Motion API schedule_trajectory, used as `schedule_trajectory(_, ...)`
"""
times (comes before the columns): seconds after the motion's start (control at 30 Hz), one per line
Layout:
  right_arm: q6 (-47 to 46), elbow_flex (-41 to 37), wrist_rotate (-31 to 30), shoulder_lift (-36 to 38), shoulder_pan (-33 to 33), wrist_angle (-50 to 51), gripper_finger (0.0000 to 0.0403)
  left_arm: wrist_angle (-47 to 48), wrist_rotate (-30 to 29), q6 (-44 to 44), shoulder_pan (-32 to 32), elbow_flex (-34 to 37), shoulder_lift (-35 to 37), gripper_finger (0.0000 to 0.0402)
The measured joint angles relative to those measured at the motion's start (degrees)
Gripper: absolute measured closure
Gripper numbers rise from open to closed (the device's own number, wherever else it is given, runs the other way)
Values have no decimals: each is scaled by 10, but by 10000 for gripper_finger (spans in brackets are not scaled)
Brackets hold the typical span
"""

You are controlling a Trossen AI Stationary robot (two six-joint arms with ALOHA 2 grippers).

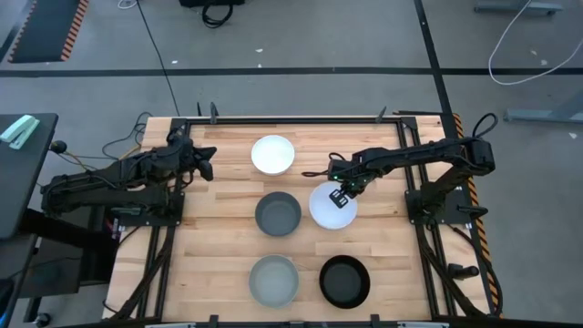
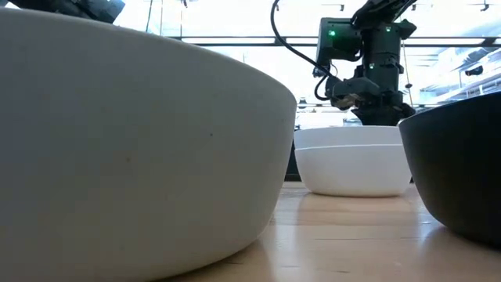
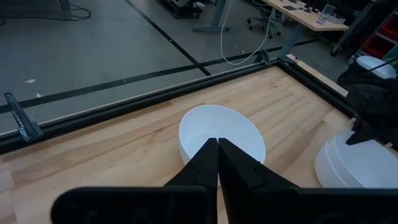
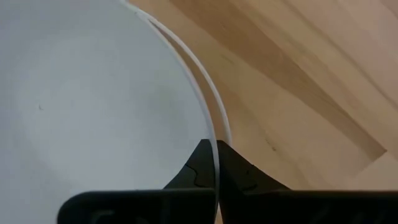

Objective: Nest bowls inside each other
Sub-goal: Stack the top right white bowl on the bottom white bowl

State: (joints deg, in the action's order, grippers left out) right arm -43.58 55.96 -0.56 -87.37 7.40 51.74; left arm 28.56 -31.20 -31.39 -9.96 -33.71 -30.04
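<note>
Right gripper (image 1: 342,195) sits over the far-right rim of the white stack (image 1: 333,208) at mid-table right, fingers pressed together on the upper bowl's rim; the right wrist view shows a thin rim passing between the fingertips, with a second rim edge just outside it, so two white bowls look nested there already. The low view agrees: a double rim line on that stack. Left gripper (image 1: 206,162) hangs at the far-left of the table, fingers closed on nothing, pointing right toward the lone white bowl (image 1: 272,154), which lies just beyond its tips at the far centre. Dark grey bowl (image 1: 278,213) stands upright at centre, just left of the stack; light grey bowl (image 1: 274,279) near-left, black bowl (image 1: 345,281) near-right, both well apart from either gripper. All bowls open upward; being round, they have no long axis to line up with. My reading: the lone white bowl is the left arm's nearest candidate, directly ahead of its fingers, and the dark grey one is nearest the right arm.
</note>
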Motion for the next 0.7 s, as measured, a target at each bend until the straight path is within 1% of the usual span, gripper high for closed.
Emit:
schedule_trajectory(0.27, -2, 0, 8, 0, 0, 19, 398, 0, 0, 0, 0, 0, 0, 375)
schedule_trajectory(0.37, -9, 0, 25, 0, 0, 18, 391, 0, 0, 0, 0, 0, 0, 377)
schedule_trajectory(0.57, -17, 1, 47, 0, -1, 18, 358, 0, 0, -2, 0, 0, 0, 385)
schedule_trajectory(0.7, -17, 1, 51, 0, -1, 18, 335, 0, 1, -9, 0, 0, 0, 381)
